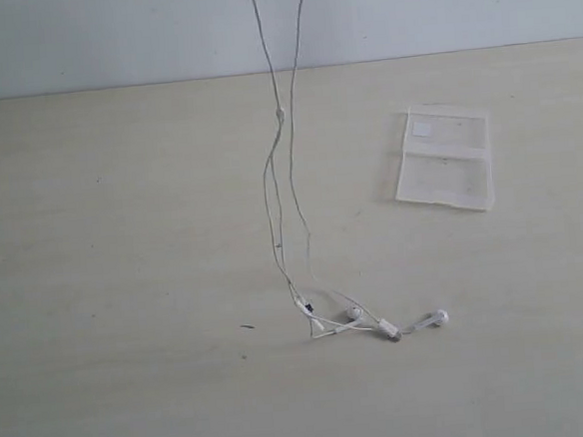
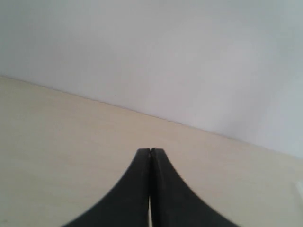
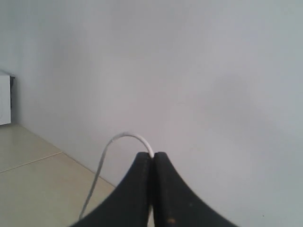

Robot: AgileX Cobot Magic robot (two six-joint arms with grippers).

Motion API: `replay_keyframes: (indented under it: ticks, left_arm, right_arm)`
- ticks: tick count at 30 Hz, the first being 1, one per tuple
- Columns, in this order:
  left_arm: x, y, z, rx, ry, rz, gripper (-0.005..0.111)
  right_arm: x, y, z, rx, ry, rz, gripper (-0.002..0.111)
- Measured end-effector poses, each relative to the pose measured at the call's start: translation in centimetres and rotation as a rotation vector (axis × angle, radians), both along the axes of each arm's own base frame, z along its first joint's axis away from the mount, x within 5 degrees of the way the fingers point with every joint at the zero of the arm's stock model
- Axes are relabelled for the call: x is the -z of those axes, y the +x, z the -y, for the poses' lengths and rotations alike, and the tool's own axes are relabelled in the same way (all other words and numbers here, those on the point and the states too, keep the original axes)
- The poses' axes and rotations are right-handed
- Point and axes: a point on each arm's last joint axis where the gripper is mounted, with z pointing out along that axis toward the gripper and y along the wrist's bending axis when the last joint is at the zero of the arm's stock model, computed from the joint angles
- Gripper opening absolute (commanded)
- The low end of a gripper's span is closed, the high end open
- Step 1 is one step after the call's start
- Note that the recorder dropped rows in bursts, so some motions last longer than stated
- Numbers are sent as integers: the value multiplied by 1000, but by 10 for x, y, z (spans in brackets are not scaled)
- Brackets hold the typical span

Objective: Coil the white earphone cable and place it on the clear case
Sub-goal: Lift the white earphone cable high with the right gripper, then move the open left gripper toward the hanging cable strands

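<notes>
White earphone cable [image 1: 280,111] hung in two strands, clear of the clear case [image 1: 443,158].
The right gripper [image 3: 152,155] was clenched on the white earphone cable [image 3: 124,135], which arched out from its tips. The left gripper [image 2: 150,150] was pressed together; whether it gripped anything could not be told. In the exterior view both strands ran off the top edge, left of the clear case. The two earbuds [image 1: 438,317] lay on the table [image 1: 126,290], nearer the camera than the case and well apart from it.

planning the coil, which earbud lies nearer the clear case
the right-hand earbud in the exterior view, on the clear case side; the other earbud lies further left
</notes>
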Motion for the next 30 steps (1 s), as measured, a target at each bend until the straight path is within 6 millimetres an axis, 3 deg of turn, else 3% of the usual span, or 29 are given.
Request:
replay_keyframes:
  ticks: [4,16,19,23,27,30]
  left_arm:
    - [-2,0,1,3,-111,28,0]
    - [-20,-1,5,68,-168,233,0]
    - [-27,3,12,157,-125,285,0]
    - [-34,9,33,401,-5,329,0]
    - [-30,21,46,553,0,269,1]
    - [-27,33,53,625,47,225,9]
  right_arm:
    - [3,2,-2,0,-8,-8,0]
    - [3,10,-8,4,-47,-56,0]
    - [7,13,-10,4,-61,-73,0]
    - [9,15,-11,4,-70,-80,0]
    - [9,15,-11,4,-70,-80,0]
    - [8,15,-12,4,-66,-70,0]
